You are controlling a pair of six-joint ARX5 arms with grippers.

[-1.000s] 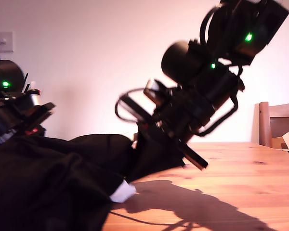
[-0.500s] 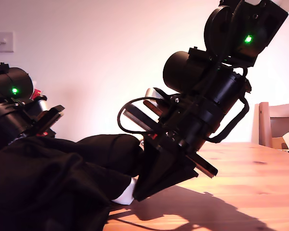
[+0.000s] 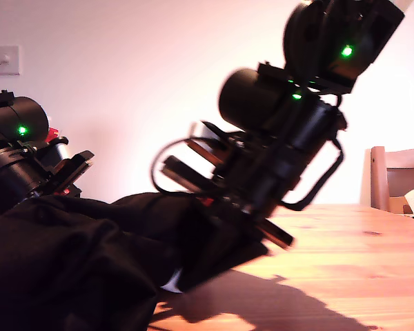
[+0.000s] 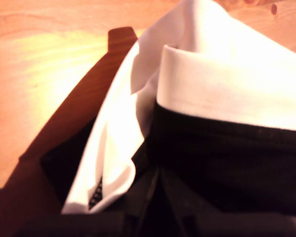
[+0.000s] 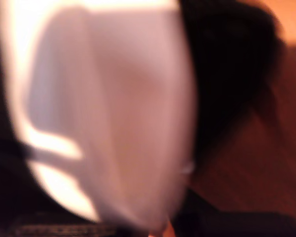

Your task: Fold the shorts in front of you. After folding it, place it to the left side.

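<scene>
— Since half a second ago, what has moved?

— Mostly the tall arm (image 3: 276,152) in the middle of the exterior view. It has swung toward the exterior view's left, and the black flap hanging under it went along. The low arm (image 3: 21,158) at the exterior view's left edge has hardly shifted.

— And my first gripper, my second gripper?

— Neither wrist view shows its jaws clearly, so I cannot tell whether they are apart or together, nor which arm is which. The tall arm's gripper (image 3: 221,227) is smeared by motion. Fabric seems to hang from it, perhaps pinched, but I cannot say for sure.

— Where are the shorts?

— The shorts (image 3: 76,262) lie heaped on the counter (image 3: 359,262) in the lower left of the exterior view. They reach up to the low arm and across to the tall arm's gripper, where one fold is lifted off the wood. The first wrist view shows black cloth (image 4: 227,163) close up, with a white lining (image 4: 222,74) turned out above it and bare counter (image 4: 44,59) beside it. The second wrist view is blurred: a pale lining (image 5: 118,108) fills most of it, with black cloth (image 5: 227,64) alongside.

— Anything further out?

— A wooden chair (image 3: 393,176) stands behind the counter at the exterior view's right, and a light switch (image 3: 3,60) sits on the wall at its upper left.
</scene>
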